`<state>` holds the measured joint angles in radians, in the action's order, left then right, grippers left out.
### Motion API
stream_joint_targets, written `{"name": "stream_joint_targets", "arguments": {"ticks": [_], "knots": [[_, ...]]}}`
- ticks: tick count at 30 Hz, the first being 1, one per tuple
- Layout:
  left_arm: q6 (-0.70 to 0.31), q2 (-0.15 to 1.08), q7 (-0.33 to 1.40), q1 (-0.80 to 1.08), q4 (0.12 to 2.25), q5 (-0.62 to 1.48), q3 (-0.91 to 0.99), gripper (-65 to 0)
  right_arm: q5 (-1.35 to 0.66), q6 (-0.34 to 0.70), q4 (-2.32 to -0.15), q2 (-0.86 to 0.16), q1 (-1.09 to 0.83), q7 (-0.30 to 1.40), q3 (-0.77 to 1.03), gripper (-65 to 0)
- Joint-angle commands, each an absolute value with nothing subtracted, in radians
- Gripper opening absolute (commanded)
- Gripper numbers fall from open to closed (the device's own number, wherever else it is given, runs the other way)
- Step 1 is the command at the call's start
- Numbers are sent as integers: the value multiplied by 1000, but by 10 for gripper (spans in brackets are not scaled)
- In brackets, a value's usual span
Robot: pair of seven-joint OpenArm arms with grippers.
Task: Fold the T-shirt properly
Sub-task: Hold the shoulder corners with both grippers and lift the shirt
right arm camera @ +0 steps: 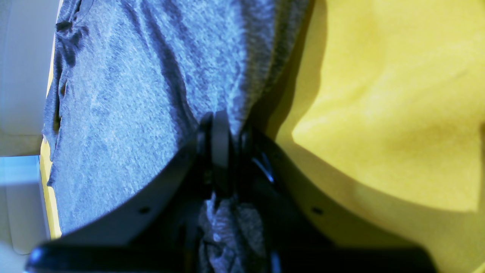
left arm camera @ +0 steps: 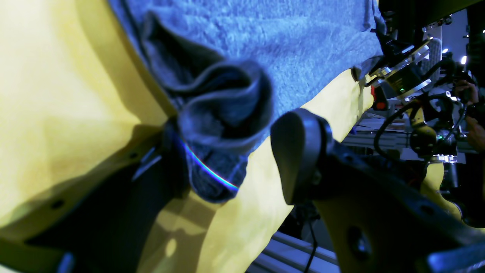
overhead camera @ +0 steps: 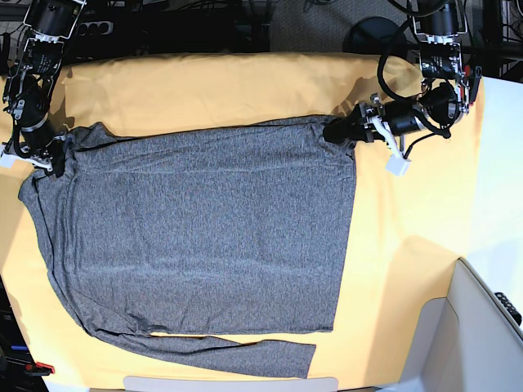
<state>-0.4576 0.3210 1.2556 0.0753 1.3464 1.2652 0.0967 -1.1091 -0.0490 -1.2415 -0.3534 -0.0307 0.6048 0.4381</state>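
Evidently the shirt (overhead camera: 204, 237) has been spread flat on the yellow cloth (overhead camera: 245, 90) so that it can be folded: its body lies open across the middle of the table, one long sleeve (overhead camera: 229, 353) runs along the near edge, and the two arms sit at opposite top corners of the fabric, a placement that suits stretching or lifting one long edge. The right gripper (right arm camera: 223, 140) is at the base view's left, at the shoulder end of the shirt, and its jaws are together, clamped on a bunch of grey knit; the wrist view shows cloth squeezed between the pads and more of it gathered below, with folds radiating away from the pinch. The left gripper (left arm camera: 242, 151), at the base view's right by the shirt's far corner, has its jaws about half open. In its wrist view a rolled, crumpled corner of the shirt (left arm camera: 223, 113) sits in the gap, lying against one finger, while the other finger (left arm camera: 295, 151) stands clear of it over the yellow cloth. So that corner looks loose rather than held, and I judge this arm is either about to close on it or has let go.
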Motion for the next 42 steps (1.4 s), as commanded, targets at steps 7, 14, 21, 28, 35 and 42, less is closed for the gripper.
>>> {"name": "stream_joint_targets", "arguments": {"ticks": [7,14,21,28,35,42], "knots": [[-450,328,1288,79,1351,1224,93,-325,-1101,-82,-1231,-344,-42,673,432,-650],[-450,328,1287,71,1351,1224,93,-650,-1101,-82,-1231,-344,-44,673,429,-650],[-450,328,1287,56,1351,1225,101,-649,-1101,-82,-1239,-344,-61,680,429,-650],[-452,335,1287,85,1428,1227,104,-649,-1101,-82,-1345,-355,-150,680,432,-650],[-452,352,1288,145,1511,1225,104,-649,-1101,-87,-1420,-386,-223,680,433,-650],[-452,364,1299,166,1512,1227,186,-649,-1102,-87,-1425,-441,-271,680,435,-650]]}}
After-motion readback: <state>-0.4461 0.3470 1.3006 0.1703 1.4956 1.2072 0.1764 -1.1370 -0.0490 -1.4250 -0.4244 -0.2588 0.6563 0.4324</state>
